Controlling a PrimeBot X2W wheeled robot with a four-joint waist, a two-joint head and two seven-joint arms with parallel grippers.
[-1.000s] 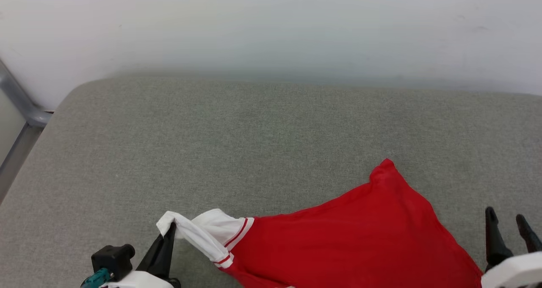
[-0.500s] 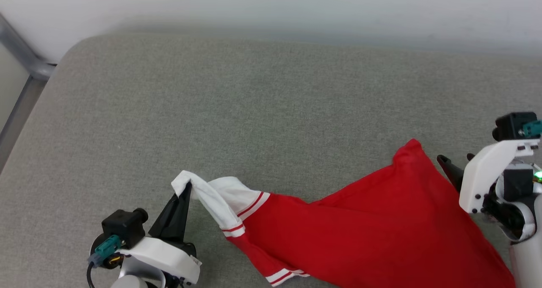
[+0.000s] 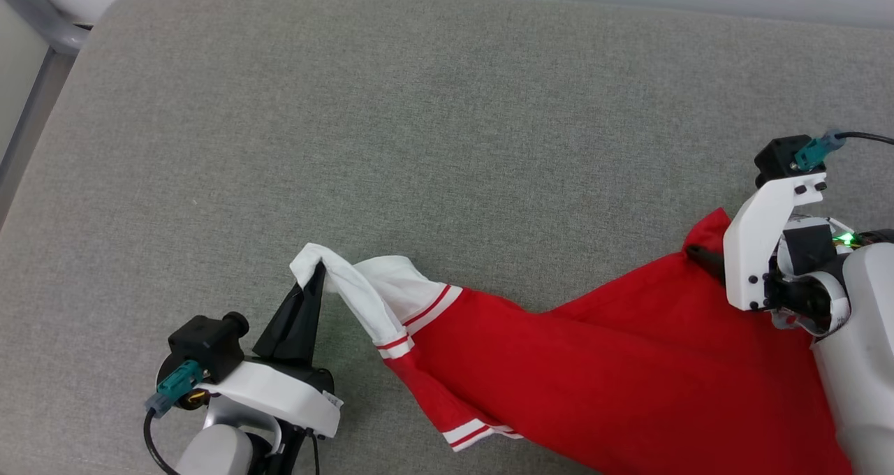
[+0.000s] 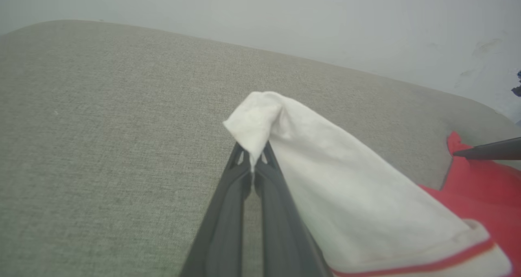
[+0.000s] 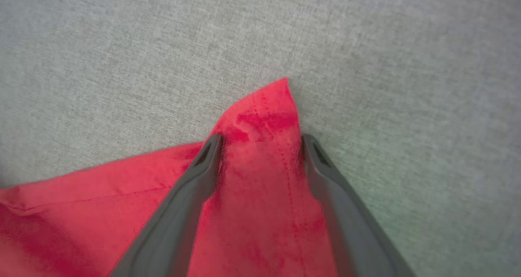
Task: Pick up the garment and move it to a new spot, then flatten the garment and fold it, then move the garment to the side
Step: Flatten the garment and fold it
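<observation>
as things lie now: garment (image 3: 594,384) lies partly spread on the grey cushion (image 3: 419,112), low and to the right in the head view, running off the bottom edge
left gripper (image 4: 253,163): jaws pinched together on the tip of the white sleeve (image 4: 325,179); the sleeve is lifted into a peak, off the cushion
right gripper (image 5: 260,144): jaws apart, one finger on each side of the red corner (image 5: 268,110); fingers touch or nearly touch the cloth, no pinch made
cloth between the two: red body sags in diagonal folds, not taut, not flat
done, by my reading: garment sits on the cushion with one grip made
in hand, by my reading: second grip at the far corner, for the lift and move or a stretch; cannot tell which
left to do: close right jaws, flatten, fold, move aside
risk: one-layer pinch at the corner may slip; sleeve tip grip is small
</observation>
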